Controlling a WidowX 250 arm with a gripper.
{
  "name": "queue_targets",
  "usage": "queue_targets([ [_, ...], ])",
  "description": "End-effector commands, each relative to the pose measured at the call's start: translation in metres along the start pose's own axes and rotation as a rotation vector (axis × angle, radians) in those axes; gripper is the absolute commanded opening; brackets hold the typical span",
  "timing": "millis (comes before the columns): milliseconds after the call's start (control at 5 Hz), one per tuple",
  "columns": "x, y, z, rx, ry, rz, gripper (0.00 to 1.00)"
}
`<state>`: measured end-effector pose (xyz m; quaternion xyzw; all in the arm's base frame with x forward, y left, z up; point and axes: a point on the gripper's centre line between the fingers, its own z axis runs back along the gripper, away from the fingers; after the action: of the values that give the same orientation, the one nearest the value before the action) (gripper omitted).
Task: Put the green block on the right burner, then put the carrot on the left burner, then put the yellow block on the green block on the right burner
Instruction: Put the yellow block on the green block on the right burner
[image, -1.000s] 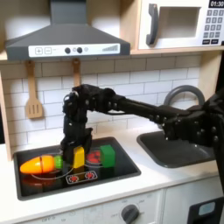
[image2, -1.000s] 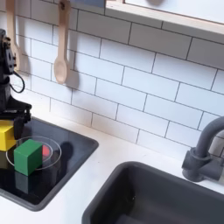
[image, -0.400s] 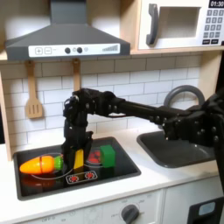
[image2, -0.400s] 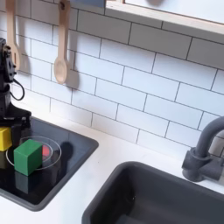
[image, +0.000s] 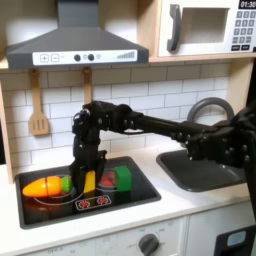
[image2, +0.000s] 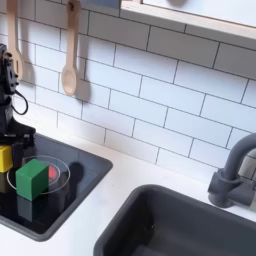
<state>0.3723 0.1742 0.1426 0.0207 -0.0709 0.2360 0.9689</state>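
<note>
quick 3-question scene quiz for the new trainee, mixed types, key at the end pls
1. True or false: the green block sits on a burner with red rings.
2. In the first exterior view, what lies at the hob's left end? A) a spoon B) the carrot C) a cup
3. Fill in: the claw is down at the ______ block.

Key:
1. True. In both exterior views the green block rests on the ringed burner.
2. B. The carrot lies at the left end, leafy tip toward the claw.
3. Yellow. The claw is down around it, beside the green block.
</note>
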Motion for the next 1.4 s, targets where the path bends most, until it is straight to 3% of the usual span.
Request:
queue_targets([
  [0,-0.001,-0.008,0.013,-0.056,0.002,-0.031,0.0],
  [600,0.0,-0.009,0.031,-0.091,-0.011,-0.052,0.0],
  [1200,-0.005,-0.014,0.038,-0.122,-0.001,-0.082,0.0],
])
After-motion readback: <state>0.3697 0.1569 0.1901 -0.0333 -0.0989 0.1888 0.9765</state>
